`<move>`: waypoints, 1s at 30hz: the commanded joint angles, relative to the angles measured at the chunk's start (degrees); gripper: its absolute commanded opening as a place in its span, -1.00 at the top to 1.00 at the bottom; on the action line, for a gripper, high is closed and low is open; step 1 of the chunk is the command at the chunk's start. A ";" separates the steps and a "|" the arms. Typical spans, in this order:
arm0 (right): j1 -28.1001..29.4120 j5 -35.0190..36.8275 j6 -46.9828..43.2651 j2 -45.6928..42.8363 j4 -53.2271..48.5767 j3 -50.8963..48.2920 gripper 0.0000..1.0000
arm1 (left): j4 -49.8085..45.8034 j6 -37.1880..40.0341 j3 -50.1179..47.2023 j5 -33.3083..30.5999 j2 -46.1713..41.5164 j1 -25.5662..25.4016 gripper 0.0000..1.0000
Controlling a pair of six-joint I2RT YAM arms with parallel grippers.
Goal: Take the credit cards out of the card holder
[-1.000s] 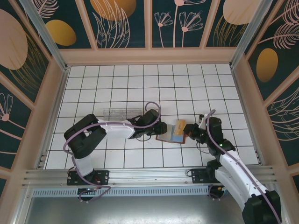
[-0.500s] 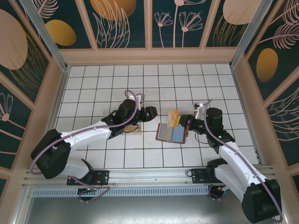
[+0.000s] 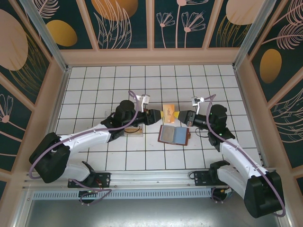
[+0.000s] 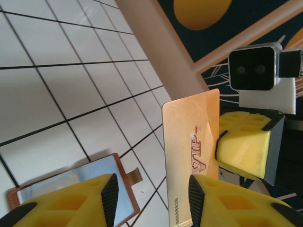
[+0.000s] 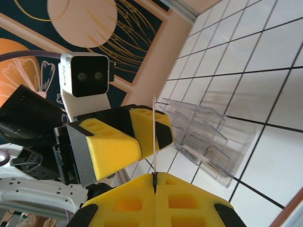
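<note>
One stiff, slick gold card sits clamped in the right gripper. Left gripper, parted and empty, should nip its free edge.

– What sits past the right pincer?
– A clear plastic box with several compartments. It lies on the white tiled bench, just beside the left pincer, on the side away from the right one.
– And farther out?
– Dark teal wall panels with orange discs and pale plant outlines, framed in pale wood, well apart from both pincers. A metal rail runs along the bench's front edge.
</note>
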 commanded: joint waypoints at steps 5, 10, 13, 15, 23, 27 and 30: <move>-0.37 -3.43 2.17 -0.03 6.42 0.62 1.00 | 10.87 -3.08 -1.99 7.20 1.45 0.38 0.17; -0.30 -3.36 2.27 0.32 6.86 0.36 1.00 | 13.39 -4.38 -2.56 9.27 1.46 0.30 0.44; -0.27 -3.69 2.31 0.64 7.20 0.27 1.00 | 14.27 -4.64 -2.75 10.10 1.25 0.30 0.53; -0.22 -3.61 2.34 0.73 7.12 0.14 1.00 | 15.02 -4.93 -2.75 10.62 1.25 0.32 0.55; -0.24 -0.88 0.73 0.05 3.33 0.31 0.48 | 15.44 -5.89 -2.99 11.18 0.91 0.31 1.00; -0.22 3.89 -2.44 -1.68 -3.05 0.79 -0.09 | 7.40 -2.65 -2.85 6.97 -2.61 0.28 1.00; -0.16 8.74 -4.39 -3.37 -7.28 1.14 -0.31 | -2.69 0.12 -2.49 -1.46 -6.82 0.35 1.00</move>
